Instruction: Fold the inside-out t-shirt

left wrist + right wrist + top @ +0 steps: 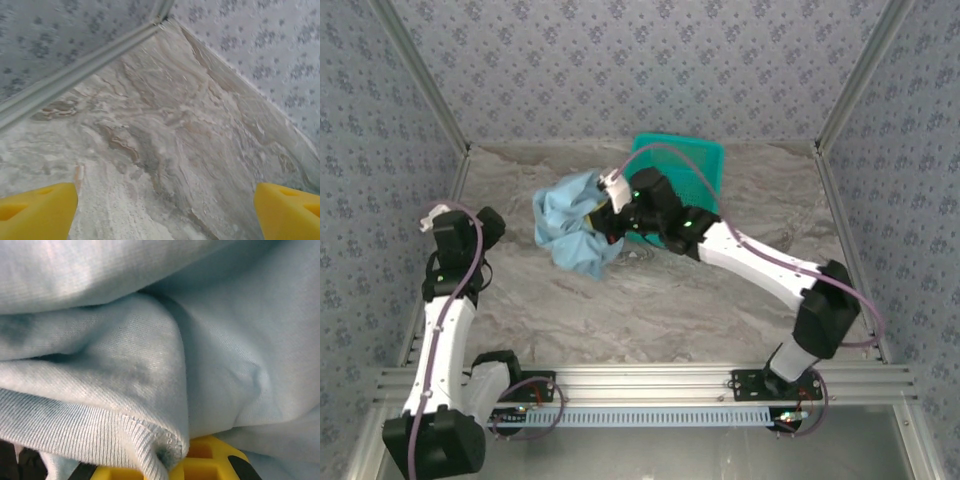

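The inside-out t-shirt [570, 228] is seen in the top view as a crumpled, rounded heap of soft light-blue knit, held up left of centre above the marble-patterned table [670, 300]. Its right edge is just beside a teal plastic mesh basket [695, 160] in the upper middle of the frame. The heap is slightly longer from top to bottom of the frame than across. Neither collar nor sleeves can be made out, so which way the shirt points cannot be told.

The right gripper [609, 213] is holding up the heap by its right side. It is closed on the fabric. In the right wrist view, a fine-ribbed cloth with a stitched hem is draped in deep folds over the yellow fingers [205, 460] at the bottom edge.

The left gripper [165, 212] is held well apart from the shirt, near the table's left corner. Its yellow wedge-shaped jaws are spread wide over bare tabletop with nothing between them.
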Robot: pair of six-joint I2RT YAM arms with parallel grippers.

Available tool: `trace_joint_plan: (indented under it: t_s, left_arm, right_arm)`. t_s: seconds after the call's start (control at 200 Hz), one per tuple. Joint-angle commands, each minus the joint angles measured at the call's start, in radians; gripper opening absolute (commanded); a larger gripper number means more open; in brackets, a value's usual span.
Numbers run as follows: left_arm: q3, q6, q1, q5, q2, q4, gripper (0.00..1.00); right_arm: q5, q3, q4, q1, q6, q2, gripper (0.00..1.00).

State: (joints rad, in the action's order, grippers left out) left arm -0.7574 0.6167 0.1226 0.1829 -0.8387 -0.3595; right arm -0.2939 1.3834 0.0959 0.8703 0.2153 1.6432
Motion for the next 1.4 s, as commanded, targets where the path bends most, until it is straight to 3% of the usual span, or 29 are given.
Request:
trace_joint_plan:
  t_s: [0.0, 0.02, 0.16, 0.2, 0.25, 0.42, 0.51, 0.64, 0.849, 1.054, 1.394]
  left_arm:
    - [-0.053, 0.031, 0.008, -0.010, 0.028, -0.051, 0.91]
    - [-0.057, 0.028, 0.007, -0.029, 0.024, -0.054, 0.91]
    - [-0.053, 0.029, -0.012, -0.202, -0.031, -0.055, 0.89]
    - [-0.045, 0.027, -0.037, -0.229, -0.040, -0.055, 0.89]
    - [-0.032, 0.021, -0.083, -0.237, -0.045, -0.053, 0.89]
    - [0.038, 0.024, -0.225, -0.233, -0.067, -0.031, 0.89]
    - [0.080, 0.027, -0.259, -0.224, -0.100, 0.001, 0.89]
    - [0.098, 0.030, -0.289, -0.233, -0.141, 0.059, 0.89]
    - [0.066, -0.014, -0.385, -0.192, -0.255, 0.065, 0.89]
    - [0.069, -0.022, -0.411, -0.188, -0.269, 0.073, 0.89]
    - [0.084, -0.037, -0.420, -0.183, -0.245, 0.066, 0.89]
  right_arm:
    - [-0.057, 0.008, -0.027, 0.007, 0.078, 0.097, 0.01]
    - [-0.052, 0.023, 0.001, 0.007, 0.067, 0.118, 0.07]
    - [0.124, 0.128, 0.273, 0.002, -0.079, 0.137, 0.76]
    - [0.159, 0.119, 0.305, -0.008, -0.100, 0.100, 0.85]
    - [0.195, 0.098, 0.341, -0.028, -0.111, 0.041, 0.89]
    - [0.338, -0.012, 0.379, -0.174, -0.128, -0.069, 0.91]
    - [0.354, 0.035, 0.384, -0.256, -0.114, 0.029, 0.89]
    - [0.176, 0.101, 0.302, -0.378, 0.019, 0.187, 0.83]
    - [0.352, 0.367, 0.426, -0.442, 0.067, 0.472, 0.75]
    - [0.491, 0.424, 0.500, -0.551, 0.053, 0.581, 0.68]
    - [0.497, 0.420, 0.557, -0.835, -0.018, 0.579, 0.62]
